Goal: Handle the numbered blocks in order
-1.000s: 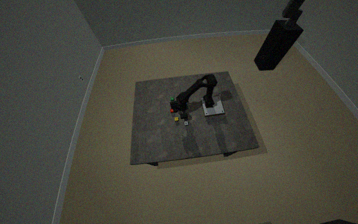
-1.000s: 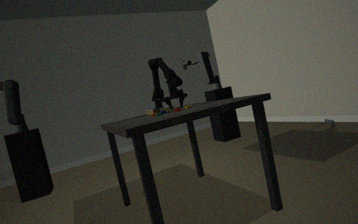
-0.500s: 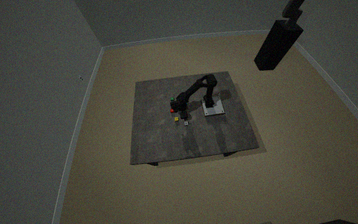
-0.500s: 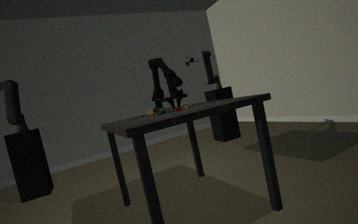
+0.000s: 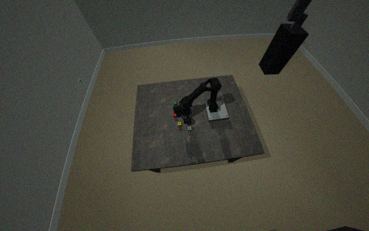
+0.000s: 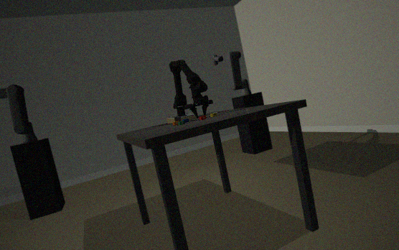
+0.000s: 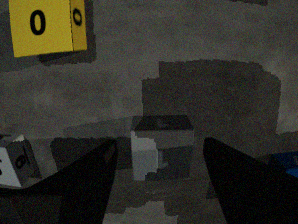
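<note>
My gripper (image 7: 160, 145) (image 6: 201, 116) is open, low at the table, with its fingers on either side of a grey block (image 7: 162, 154). Bare gaps show between the block and both fingers in the wrist view. The block stands on the table, mostly in shadow, and its digit is not clearly readable. A yellow block (image 7: 41, 27) (image 5: 179, 123) (image 6: 214, 114) shows 0. A white block (image 7: 15, 162) (image 5: 189, 128) is at the left, its digit partly cut off. A blue block (image 7: 287, 162) is beyond the right finger. A red block (image 5: 174, 115) and a green block (image 5: 175, 103) also show.
The blocks stand on the dark table (image 5: 156, 146) (image 6: 251, 110). The arm's pale base plate (image 5: 218, 115) is on the table. An orange block (image 6: 175, 123) shows near the green one in the exterior view. The white and blue blocks flank the fingers.
</note>
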Controlling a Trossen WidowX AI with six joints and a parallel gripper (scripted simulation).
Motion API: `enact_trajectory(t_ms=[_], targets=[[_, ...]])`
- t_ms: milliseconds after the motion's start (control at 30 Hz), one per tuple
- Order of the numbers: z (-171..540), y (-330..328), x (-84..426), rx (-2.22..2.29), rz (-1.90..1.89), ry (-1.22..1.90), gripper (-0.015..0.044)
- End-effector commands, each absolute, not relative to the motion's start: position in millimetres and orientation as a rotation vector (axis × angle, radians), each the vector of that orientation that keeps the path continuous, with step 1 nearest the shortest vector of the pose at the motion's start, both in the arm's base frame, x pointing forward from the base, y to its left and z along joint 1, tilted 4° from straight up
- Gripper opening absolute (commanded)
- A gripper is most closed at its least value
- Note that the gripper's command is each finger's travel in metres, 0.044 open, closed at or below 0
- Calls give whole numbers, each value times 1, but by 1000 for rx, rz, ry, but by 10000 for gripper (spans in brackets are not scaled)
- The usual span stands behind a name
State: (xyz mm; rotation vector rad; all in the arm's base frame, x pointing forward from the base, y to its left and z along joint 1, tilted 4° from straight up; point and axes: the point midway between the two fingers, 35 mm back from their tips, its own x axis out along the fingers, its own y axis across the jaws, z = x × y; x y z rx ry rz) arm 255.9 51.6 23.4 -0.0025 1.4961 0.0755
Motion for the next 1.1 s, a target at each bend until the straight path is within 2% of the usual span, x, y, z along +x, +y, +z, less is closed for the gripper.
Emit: enact_trajectory(t_ms=[0, 67, 467, 700, 833, 1067], targets=[[23, 52, 256, 1, 73, 1496, 356], [23, 52, 256, 1, 73, 1496, 400], [59, 50, 253, 1, 73, 1496, 400], [132, 47, 250, 1, 73, 1495, 216], [140, 46, 248, 1, 73, 1495, 120], [140, 46, 248, 1, 73, 1495, 120]])
